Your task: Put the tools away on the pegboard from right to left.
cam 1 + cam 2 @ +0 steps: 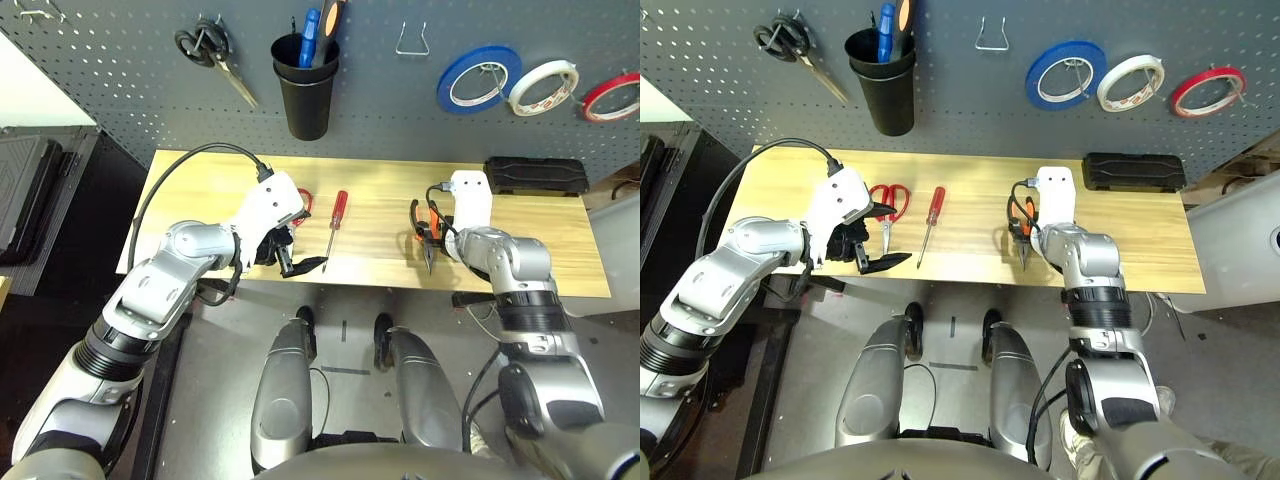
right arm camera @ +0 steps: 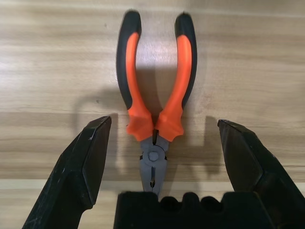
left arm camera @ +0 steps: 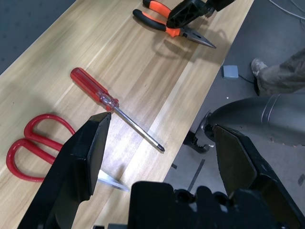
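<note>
From overhead, the orange-and-black-handled pliers (image 1: pixel 424 238) lie on the pale wooden bench (image 1: pixel 560 250) under the right pincer (image 1: pixel 430 232), while a thin red tape ring (image 1: pixel 611 97) hangs on the dark grey perforated pegboard (image 1: pixel 400 90). Past the left pincer (image 3: pixel 157 157), spread wide and empty, lie a slim red-handled screwdriver (image 3: pixel 112 102) and red-handled scissors (image 3: pixel 35 143). The right pincer's fingers (image 2: pixel 81 167) stand wide apart either side of the pliers, gripping nothing.

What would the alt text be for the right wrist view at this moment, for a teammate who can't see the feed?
Orange-and-black-handled pliers lie flat on the light wooden table, centred between the open jaws of the right gripper, which touch nothing. The pliers' nose points toward the camera and the handles spread away from it.
</note>
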`<action>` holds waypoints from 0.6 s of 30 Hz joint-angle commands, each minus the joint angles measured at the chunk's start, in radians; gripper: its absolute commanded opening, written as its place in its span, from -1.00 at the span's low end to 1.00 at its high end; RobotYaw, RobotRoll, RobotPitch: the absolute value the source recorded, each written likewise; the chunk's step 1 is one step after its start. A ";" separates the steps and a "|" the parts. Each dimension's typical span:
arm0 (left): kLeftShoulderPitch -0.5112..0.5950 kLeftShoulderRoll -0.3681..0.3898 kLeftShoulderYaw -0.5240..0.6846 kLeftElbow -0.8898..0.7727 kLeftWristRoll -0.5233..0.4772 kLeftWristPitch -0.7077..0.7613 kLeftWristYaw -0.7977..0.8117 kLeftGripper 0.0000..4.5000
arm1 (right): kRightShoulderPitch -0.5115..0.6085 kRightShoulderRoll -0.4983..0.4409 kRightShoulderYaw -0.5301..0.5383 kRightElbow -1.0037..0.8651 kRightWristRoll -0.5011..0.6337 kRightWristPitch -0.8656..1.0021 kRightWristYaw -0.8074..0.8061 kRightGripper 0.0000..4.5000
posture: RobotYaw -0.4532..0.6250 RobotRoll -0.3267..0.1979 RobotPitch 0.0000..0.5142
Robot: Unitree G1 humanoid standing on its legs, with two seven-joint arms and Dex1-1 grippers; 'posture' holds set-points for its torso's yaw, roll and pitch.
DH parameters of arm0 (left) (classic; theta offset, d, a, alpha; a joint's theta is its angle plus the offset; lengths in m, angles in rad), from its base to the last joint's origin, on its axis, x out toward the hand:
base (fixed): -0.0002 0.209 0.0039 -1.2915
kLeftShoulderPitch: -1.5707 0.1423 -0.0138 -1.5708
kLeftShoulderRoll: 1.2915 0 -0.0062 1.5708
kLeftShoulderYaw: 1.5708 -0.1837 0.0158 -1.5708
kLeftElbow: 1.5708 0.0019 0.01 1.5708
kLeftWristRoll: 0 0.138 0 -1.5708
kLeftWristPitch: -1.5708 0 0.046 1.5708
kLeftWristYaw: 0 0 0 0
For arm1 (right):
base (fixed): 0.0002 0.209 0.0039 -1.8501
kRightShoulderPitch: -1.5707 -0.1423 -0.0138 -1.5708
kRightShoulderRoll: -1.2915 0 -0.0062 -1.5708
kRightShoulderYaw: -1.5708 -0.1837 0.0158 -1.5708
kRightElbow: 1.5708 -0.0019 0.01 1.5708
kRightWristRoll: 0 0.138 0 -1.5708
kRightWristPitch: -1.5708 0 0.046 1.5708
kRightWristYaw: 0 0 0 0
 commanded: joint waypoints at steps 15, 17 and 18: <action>0.025 -0.005 -0.017 -0.023 0.033 0.018 -0.003 1.00 | -0.277 0.023 -0.063 0.748 -0.033 -0.377 -0.081 0.46 | 0.21 0.25 0.29; 0.028 -0.006 -0.014 -0.026 0.035 0.018 -0.001 1.00 | -0.278 0.021 -0.055 0.748 -0.041 -0.396 -0.078 0.37 | 0.21 0.25 0.28; 0.029 -0.007 -0.013 -0.026 0.035 0.018 -0.001 1.00 | -0.277 0.019 -0.049 0.744 -0.046 -0.404 -0.073 0.37 | 0.21 0.25 0.27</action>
